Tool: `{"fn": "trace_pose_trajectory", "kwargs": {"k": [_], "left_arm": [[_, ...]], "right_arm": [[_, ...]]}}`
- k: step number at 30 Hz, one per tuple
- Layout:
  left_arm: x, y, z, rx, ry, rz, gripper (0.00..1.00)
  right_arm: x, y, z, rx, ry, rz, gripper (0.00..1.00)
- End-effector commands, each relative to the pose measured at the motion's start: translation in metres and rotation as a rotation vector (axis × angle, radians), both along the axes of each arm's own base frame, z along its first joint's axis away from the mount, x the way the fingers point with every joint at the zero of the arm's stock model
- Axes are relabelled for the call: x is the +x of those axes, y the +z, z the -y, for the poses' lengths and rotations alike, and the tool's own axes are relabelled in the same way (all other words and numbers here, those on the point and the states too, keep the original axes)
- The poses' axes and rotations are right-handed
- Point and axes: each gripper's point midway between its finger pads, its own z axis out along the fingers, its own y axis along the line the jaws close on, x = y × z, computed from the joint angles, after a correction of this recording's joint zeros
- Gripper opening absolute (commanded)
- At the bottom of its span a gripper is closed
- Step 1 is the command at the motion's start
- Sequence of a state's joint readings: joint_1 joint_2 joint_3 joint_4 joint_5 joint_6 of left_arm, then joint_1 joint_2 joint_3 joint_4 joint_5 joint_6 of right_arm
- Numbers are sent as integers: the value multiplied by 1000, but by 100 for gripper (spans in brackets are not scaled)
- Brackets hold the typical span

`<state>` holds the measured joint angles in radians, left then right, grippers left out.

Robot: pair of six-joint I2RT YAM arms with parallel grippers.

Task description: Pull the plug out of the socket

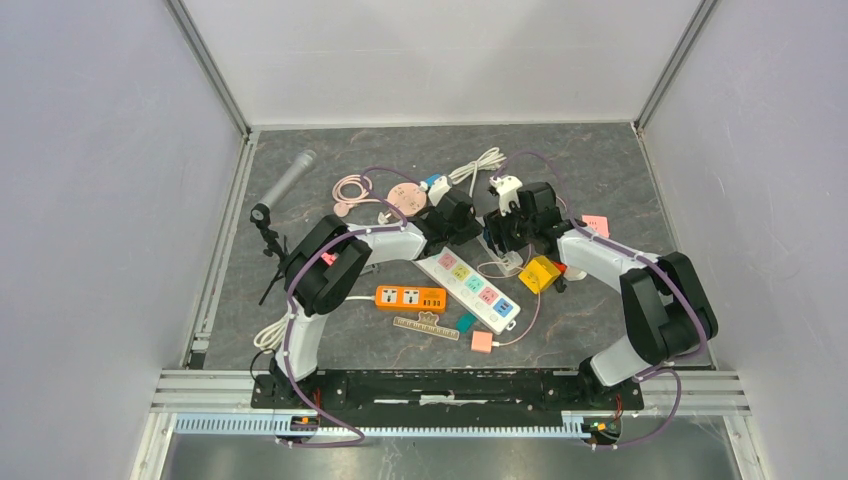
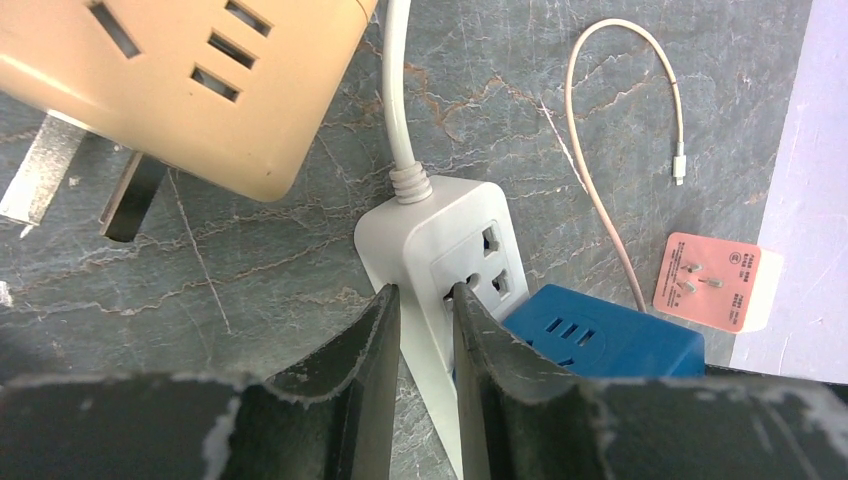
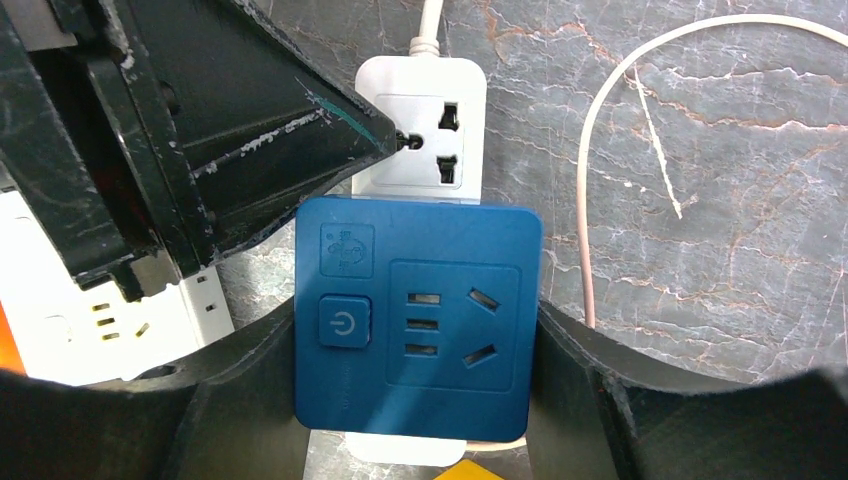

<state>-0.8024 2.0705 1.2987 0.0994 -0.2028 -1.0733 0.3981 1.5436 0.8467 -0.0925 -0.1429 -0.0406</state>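
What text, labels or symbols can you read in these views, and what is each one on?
No word or number is legible.
Power symbol (circle with bar): on the power button of the blue adapter.
Embossed emblem above that button: too faint to read.
Pink adapter: printed lines and marks, too small to read.
Ruler: graduations too small to read.

Between the right fingers [image 3: 600, 400], the blue plug [image 3: 415, 320] covers most of the power strip [image 3: 420, 90]; only the strip's two ends show, and the plug's pins are hidden. Left of the left fingers [image 2: 360, 380], a beige adapter [image 2: 200, 90] runs off the view's top edge, one prong clipped.
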Motion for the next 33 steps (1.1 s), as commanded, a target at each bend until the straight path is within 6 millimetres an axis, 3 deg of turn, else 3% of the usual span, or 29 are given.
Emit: {"fn": "trace_pose_trajectory", "kwargs": {"k": [1,7,11,17,21,24,30,33], "left_arm": [[0,-2,8,-12,-8,-14,31],[0,-2,9,-14,-13,-16,29],[-1,-3,10,-17,-14,-21,29],[-2,-4,9,-17,-9,-24,28],[-2,-3,8,-19,-3,-25,28],[-2,-3,8,-20,-1,-25,28],[-2,-3,8,-23,-3,-23,28],[-2,-4,8,-23,-3,-24,28]], "right_arm": [[11,38,-17,98,29,101,3],[16,55,-24,256,-19,49,0],[13,45,-28,249,5,49,0],[12,27,-13,31,32,137,0],[13,40,-18,82,38,151,0],[13,45,-25,192,8,42,0],[7,25,-28,205,-14,-62,0],[8,20,-23,97,24,13,0]]}}
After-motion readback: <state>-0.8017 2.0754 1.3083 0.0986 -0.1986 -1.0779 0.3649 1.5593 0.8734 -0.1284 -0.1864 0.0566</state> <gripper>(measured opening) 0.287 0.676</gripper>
